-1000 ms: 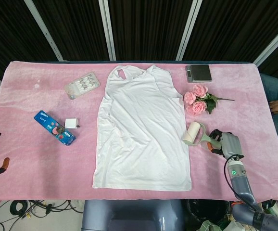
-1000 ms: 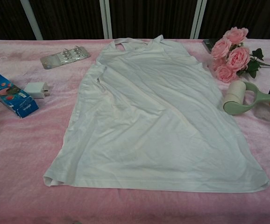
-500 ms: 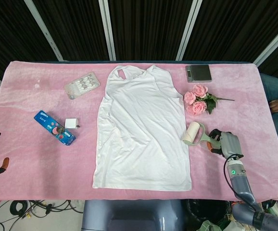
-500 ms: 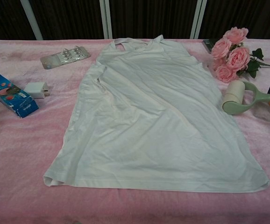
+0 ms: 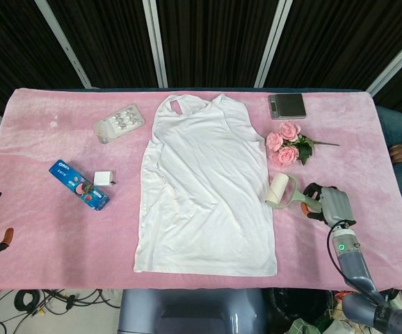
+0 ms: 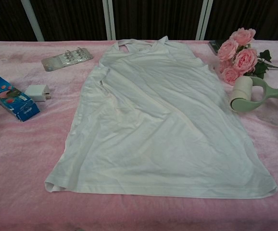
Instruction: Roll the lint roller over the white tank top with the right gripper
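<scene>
Since 1 second ago my right hand (image 5: 328, 204) has swung the green-handled lint roller (image 5: 282, 192) upward; fingers wrapped around its handle, drum just beside the white cotton tank top (image 5: 204, 188), ready to roll.

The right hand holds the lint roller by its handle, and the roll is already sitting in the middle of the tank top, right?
Not quite. The right hand does hold the lint roller, but the head view shows its roll at the right edge of the white tank top, beside the roses.
</scene>
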Motion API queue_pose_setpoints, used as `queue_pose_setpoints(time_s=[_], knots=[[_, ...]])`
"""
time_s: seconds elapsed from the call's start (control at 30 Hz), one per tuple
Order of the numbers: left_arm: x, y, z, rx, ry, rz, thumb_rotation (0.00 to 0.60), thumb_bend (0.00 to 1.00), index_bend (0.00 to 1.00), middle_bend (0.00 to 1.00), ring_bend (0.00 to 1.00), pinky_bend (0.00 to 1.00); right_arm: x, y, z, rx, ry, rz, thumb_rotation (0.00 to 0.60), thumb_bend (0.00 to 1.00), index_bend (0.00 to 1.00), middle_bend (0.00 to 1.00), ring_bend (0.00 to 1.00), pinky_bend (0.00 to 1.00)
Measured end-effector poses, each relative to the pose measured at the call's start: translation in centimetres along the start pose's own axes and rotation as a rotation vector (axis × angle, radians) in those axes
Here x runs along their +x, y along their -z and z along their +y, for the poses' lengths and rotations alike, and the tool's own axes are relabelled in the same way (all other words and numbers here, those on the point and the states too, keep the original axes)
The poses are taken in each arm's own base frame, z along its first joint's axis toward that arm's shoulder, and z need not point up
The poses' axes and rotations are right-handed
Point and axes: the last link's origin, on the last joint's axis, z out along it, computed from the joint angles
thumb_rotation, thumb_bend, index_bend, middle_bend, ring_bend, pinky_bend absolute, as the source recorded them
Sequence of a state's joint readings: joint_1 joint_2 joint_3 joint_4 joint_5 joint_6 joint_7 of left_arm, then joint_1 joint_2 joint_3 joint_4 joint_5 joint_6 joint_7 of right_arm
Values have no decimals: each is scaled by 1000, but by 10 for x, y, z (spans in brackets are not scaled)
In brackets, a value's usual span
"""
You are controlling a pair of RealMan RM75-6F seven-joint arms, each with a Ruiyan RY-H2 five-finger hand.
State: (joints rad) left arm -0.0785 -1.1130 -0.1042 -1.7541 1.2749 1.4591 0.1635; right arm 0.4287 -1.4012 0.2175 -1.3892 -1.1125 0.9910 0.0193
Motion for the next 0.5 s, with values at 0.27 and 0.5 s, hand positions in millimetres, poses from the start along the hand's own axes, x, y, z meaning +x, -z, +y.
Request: queue_pose_setpoints(time_s=[0.27,0.5], knots=[[0,0,0,2,3,1,600,363,133,40,40,330,12,3,-28,67,91,-69,600,507,717,564,544,329],[1,-1,0,3,3,0,600,363,133,40,39,330,17,-1,-52,88,156,-113,600,508,717,564,544,329]])
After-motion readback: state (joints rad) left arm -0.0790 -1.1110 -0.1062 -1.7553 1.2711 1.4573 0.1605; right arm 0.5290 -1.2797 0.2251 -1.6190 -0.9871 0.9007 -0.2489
